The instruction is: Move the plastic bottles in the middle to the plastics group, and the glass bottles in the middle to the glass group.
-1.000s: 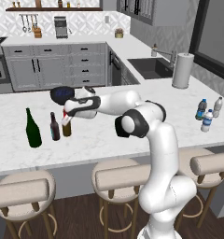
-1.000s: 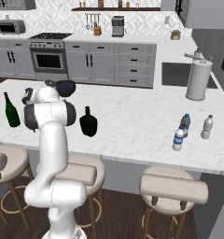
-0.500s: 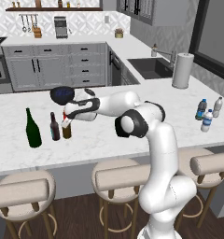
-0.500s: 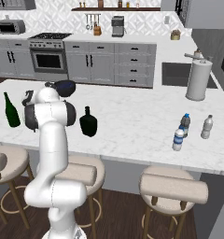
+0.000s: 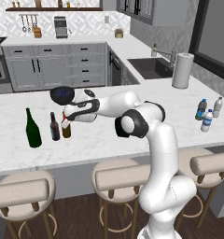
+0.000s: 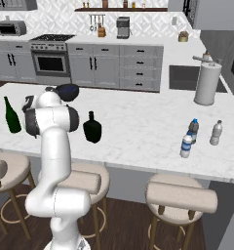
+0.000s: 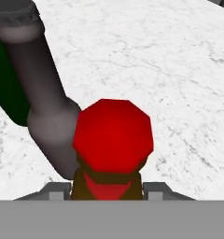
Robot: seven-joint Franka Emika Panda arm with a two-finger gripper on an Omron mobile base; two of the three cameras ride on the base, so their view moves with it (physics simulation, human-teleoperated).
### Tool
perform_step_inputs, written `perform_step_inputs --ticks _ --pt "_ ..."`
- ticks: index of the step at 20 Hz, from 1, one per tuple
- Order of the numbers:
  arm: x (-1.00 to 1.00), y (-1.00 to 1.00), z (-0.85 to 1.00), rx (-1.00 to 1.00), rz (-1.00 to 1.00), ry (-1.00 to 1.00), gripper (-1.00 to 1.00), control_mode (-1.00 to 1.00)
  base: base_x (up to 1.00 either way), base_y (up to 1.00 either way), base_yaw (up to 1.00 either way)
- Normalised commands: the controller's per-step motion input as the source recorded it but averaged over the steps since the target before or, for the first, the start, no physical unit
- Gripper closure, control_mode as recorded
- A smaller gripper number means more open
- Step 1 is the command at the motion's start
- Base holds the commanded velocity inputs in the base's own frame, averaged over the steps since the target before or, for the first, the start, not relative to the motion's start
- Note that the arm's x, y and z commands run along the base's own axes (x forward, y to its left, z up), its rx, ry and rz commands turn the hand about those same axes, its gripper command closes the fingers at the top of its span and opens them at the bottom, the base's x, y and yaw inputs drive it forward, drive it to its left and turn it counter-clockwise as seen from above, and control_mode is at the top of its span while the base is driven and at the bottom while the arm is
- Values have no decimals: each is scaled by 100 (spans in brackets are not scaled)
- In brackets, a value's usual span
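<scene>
claw [image 5: 66, 122] closed partway on the neck of the amber bottle [image 5: 66, 128], red cap [image 7: 114, 135] sitting just above the tips in the hand view. amber bottle standing on the counter [image 5: 109, 140] right beside the brown bottle [image 5: 54, 127], with the green bottle [image 5: 33, 129] a little further left, so already at the glass group. best to check the base sits flat, then open straight out and lift clear upward without nudging the brown neck [image 7: 44, 93] close alongside. black bottle [image 6: 92, 128] waiting mid-counter next. white-capped bottle [image 6: 186, 146] near the two plastics [image 6: 193, 129] [image 6: 216, 133] at the far right. blue bands on labels visible, no lettering readable anywhere.
</scene>
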Motion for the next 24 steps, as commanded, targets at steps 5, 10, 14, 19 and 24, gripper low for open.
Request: perform_step_inputs --ticks 5,10,14,19,24 --pt "0 0 0 0 0 0 -100 -100 0 0 0" --pt "0 0 4 0 0 0 -100 -100 0 0 0" --pt "0 0 30 0 0 0 -100 -100 0 0 0" --pt "0 0 69 0 0 0 -100 -100 0 0 0" --pt "0 0 72 0 0 0 -100 -100 0 0 0"
